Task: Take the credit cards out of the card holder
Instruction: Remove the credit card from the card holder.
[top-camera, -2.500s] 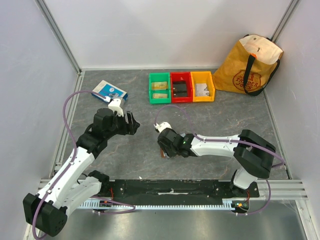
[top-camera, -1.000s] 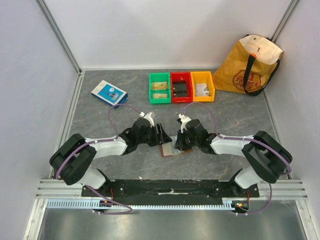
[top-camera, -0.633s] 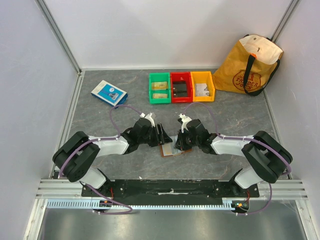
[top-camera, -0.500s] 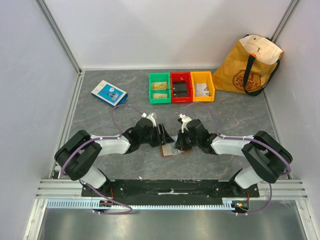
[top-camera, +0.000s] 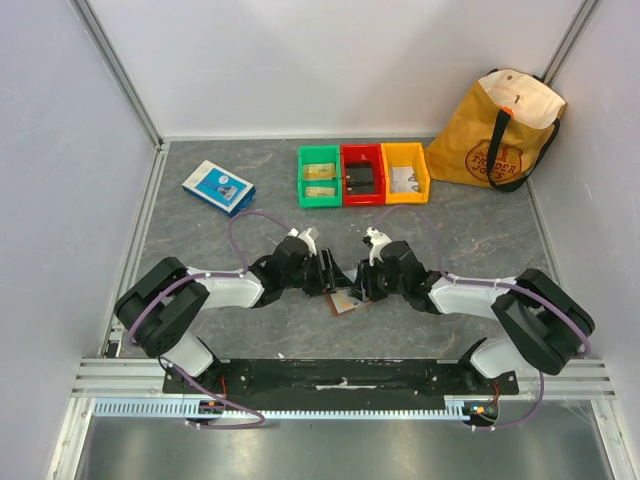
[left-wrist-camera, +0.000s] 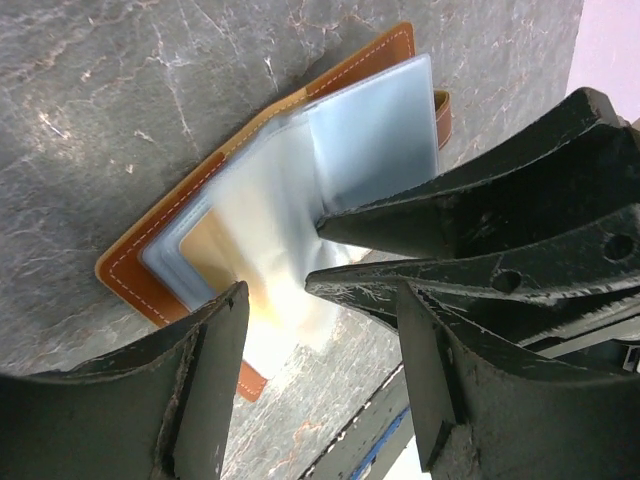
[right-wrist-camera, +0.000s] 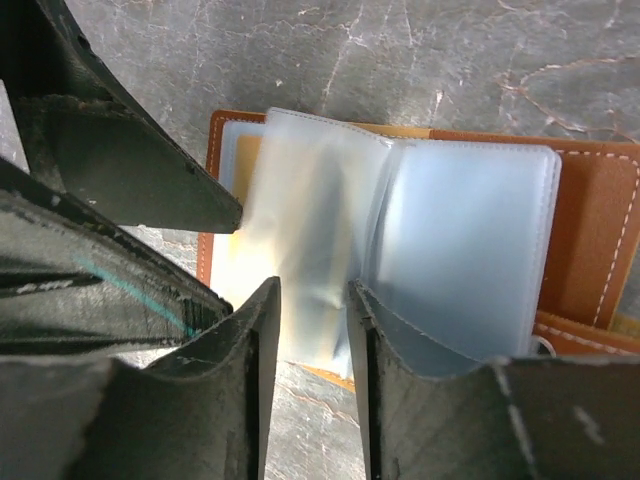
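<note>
You've got the card holder (top-camera: 346, 301) open directly under both grippers, tan credit card (left-wrist-camera: 212, 240) in the leaf nearer your wide-open left gripper (left-wrist-camera: 322, 300); right gripper (right-wrist-camera: 313, 292) sits barely parted.

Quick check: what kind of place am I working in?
Probably a lab test cell: white panel walls on aluminium framing, a grey stone-patterned tabletop, and three coloured sorting bins.

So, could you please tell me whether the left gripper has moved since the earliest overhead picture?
Yes. The left gripper has swung right and nearer the arm bases, away from the blue-and-white box, to the card holder below the green bin.
</note>
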